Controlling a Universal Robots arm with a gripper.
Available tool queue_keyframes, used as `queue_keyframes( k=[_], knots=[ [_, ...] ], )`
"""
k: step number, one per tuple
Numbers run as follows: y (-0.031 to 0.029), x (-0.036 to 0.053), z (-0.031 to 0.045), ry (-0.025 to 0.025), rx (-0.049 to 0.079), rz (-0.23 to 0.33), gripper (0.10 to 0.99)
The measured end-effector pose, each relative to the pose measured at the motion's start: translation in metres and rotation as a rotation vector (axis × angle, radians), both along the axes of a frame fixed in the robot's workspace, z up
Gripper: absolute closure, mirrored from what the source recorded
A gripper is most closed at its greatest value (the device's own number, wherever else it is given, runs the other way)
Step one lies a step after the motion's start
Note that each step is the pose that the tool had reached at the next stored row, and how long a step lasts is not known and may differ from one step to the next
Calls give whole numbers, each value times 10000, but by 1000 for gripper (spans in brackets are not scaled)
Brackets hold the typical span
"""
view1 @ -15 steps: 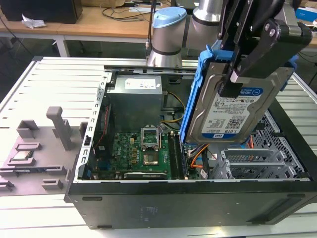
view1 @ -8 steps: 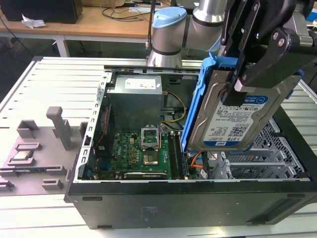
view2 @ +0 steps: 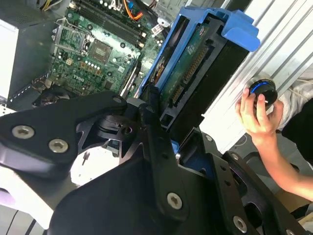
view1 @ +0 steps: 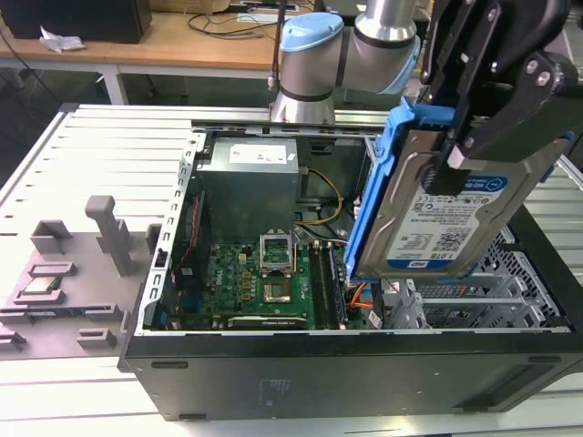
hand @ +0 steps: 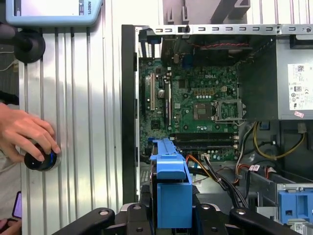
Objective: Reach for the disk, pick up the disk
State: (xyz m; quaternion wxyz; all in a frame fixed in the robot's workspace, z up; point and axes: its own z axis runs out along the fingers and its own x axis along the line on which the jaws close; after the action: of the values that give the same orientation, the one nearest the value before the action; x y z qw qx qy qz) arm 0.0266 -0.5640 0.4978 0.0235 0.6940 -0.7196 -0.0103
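We find the claw clenched on the disk, held tilted in the air above the open computer case, while a person's hand rests on a knob beside that case.

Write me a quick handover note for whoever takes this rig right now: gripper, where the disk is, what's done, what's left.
Gripper: shut on the disk, gripping it near its top edge.
Disk: lifted clear, hanging tilted above the open computer case, over the drive cage side at the exterior view's right; blue rails still on it.
Done: reach and pick-up.
Left: lowering the disk and sliding it into the drive bay.
Note: a person's hand rests on a round knob on the ribbed table beside the case.
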Motion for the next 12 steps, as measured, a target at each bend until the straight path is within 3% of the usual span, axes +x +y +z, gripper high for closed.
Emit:
queue_keyframes(
  k=[9, 12],
  knots=[
    [0, 384, 1, 1, -71, 5, 722],
    [-1, 459, 0, 1, -97, 5, 722]
  ],
)
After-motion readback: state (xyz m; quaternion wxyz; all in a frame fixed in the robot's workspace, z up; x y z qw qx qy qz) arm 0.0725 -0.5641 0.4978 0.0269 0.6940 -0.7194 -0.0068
